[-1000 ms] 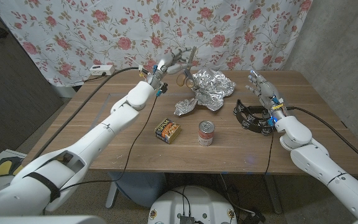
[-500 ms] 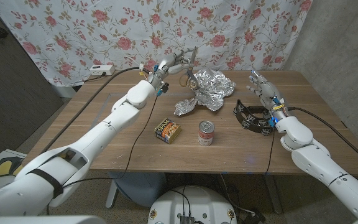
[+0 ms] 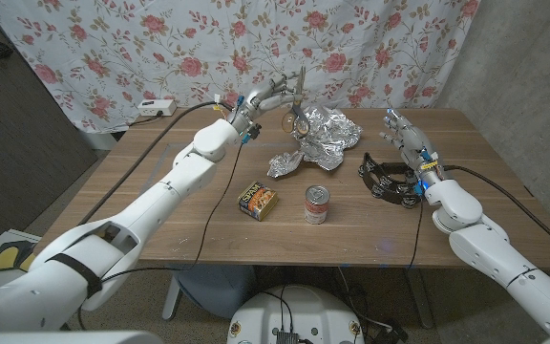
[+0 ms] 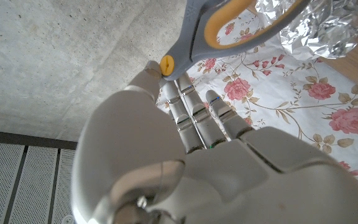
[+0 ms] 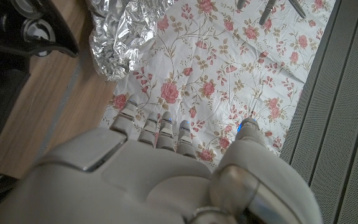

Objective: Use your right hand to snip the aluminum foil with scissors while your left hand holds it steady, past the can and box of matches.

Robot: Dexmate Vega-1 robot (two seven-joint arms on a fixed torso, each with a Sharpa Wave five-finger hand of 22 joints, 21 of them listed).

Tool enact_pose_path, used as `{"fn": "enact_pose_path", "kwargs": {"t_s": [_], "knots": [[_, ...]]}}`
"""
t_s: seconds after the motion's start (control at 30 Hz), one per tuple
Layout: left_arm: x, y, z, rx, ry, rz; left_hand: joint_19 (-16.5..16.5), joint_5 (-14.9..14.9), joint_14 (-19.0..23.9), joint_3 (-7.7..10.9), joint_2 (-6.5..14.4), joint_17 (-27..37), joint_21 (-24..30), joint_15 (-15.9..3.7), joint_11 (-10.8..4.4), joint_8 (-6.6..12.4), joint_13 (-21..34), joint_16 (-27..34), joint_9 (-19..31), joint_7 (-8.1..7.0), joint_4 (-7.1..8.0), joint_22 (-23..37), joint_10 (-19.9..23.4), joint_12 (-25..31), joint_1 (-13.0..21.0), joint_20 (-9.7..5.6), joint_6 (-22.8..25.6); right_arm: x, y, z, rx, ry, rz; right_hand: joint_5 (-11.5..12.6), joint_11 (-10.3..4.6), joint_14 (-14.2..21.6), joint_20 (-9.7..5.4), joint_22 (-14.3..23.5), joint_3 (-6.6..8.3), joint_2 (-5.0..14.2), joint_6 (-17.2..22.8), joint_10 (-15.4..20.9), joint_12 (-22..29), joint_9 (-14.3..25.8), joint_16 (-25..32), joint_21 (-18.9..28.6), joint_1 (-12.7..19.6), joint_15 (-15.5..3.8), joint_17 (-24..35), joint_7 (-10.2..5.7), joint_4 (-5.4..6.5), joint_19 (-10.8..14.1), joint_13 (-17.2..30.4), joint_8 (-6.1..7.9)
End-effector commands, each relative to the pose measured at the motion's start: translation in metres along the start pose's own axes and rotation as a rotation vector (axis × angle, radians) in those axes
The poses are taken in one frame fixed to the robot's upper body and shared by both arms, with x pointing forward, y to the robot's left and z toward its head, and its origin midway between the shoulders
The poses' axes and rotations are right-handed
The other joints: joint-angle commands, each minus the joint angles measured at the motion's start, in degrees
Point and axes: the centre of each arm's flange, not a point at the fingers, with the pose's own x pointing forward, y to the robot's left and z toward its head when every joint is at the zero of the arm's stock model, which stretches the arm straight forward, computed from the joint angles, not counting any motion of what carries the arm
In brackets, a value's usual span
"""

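Observation:
My left hand [image 3: 259, 99] is raised over the table's far side and holds the scissors [image 3: 291, 103], grey blades up and orange handles hanging down, just left of the crumpled aluminum foil [image 3: 321, 137]. The left wrist view shows the scissors [image 4: 229, 25] pinched at the fingertips of my left hand [image 4: 179, 155], with the foil [image 4: 319, 25] beyond. My right hand [image 3: 404, 134] stands open, fingers up, at the table's right, apart from the foil. The right wrist view shows my right hand [image 5: 154, 180] and the foil [image 5: 126, 28]. The can [image 3: 317, 204] and the Spam tin stand in front of the foil.
A black ring-shaped object [image 3: 387, 179] lies just below my right hand, also seen as a black object [image 5: 17, 37] in the right wrist view. A black cable [image 3: 151, 162] runs along my left arm over the table. A floral curtain [image 3: 160, 48] hangs behind.
My left hand has carried the scissors a little to the right, toward the foil, and turned them more upright. The right hand has barely moved.

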Motion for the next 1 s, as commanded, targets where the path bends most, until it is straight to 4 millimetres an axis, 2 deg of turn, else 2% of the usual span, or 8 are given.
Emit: {"fn": "enact_pose_path", "kwargs": {"t_s": [0.03,1.0], "knots": [[0.009,0.001,0.001,-0.088,0.001,-0.069,0.01,0.10,1.78,-0.23,0.01,0.02,-0.04,-1.11,-0.44,0.26,-0.07,-0.06,0.09,0.46,0.12,0.13,0.27,0.51,0.66,0.26,0.27,-0.002,-0.001,-0.002,0.005,0.000,-0.003,0.30,-0.19,0.03,0.11,0.09,0.28,-0.08,0.43,0.24,0.07,0.13,0.41,0.35,-0.48,0.09,0.04,-0.04,-0.36,-0.60,0.05,-0.03],[0.027,0.000,0.005,-0.232,0.011,-0.177,0.04,0.12,2.21,-0.75,-0.08,-0.23,-0.11,-1.15,-0.50,0.59,-0.75,-0.41,0.02,0.30,0.17,0.14,0.66,0.35,0.90,0.04,0.57,-0.006,-0.002,0.000,0.000,0.001,0.002,0.29,-0.18,0.12,0.11,0.09,0.38,-0.09,0.50,0.24,0.06,0.13,0.46,0.33,-0.55,0.33,0.05,0.08,-0.35,-0.67,0.05,-0.01]]}}
